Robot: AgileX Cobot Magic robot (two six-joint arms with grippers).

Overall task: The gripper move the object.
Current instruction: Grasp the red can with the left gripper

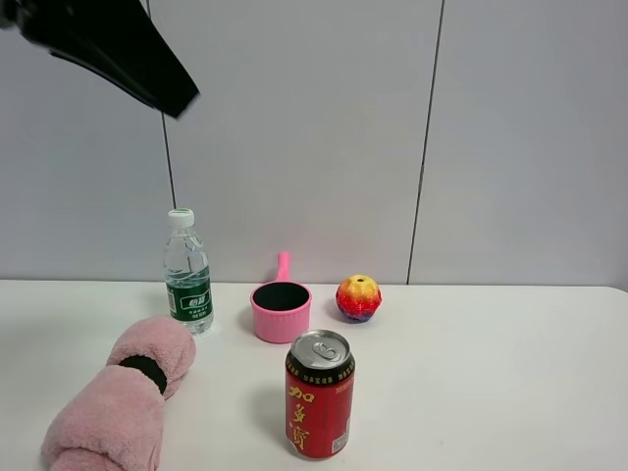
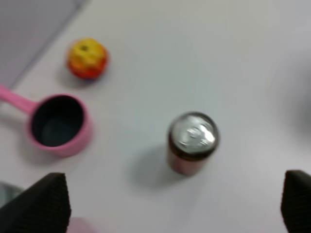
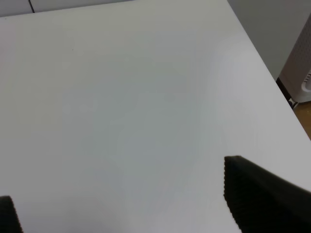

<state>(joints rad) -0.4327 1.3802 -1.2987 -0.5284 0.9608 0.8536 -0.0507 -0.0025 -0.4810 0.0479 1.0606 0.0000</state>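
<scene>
The red can (image 1: 319,394) with yellow characters and a silver pull-tab top stands upright near the front middle of the white table (image 1: 491,373). The left wrist view shows the can (image 2: 193,142) from above, blurred. My left gripper (image 2: 167,206) is open and empty, high above the table, its black fingertips (image 2: 39,204) wide apart at the frame's corners with the can ahead between them. A black part of the left arm (image 1: 118,44) shows at the top left. My right gripper (image 3: 131,204) is open and empty over bare table; it does not show in the exterior view.
A pink cup with a handle (image 1: 281,309) and a red-yellow ball (image 1: 358,297) sit behind the can. A water bottle (image 1: 187,275) stands at the back left, and a pink plush roll (image 1: 123,397) lies at the front left. The table's right edge (image 3: 265,63) shows in the right wrist view.
</scene>
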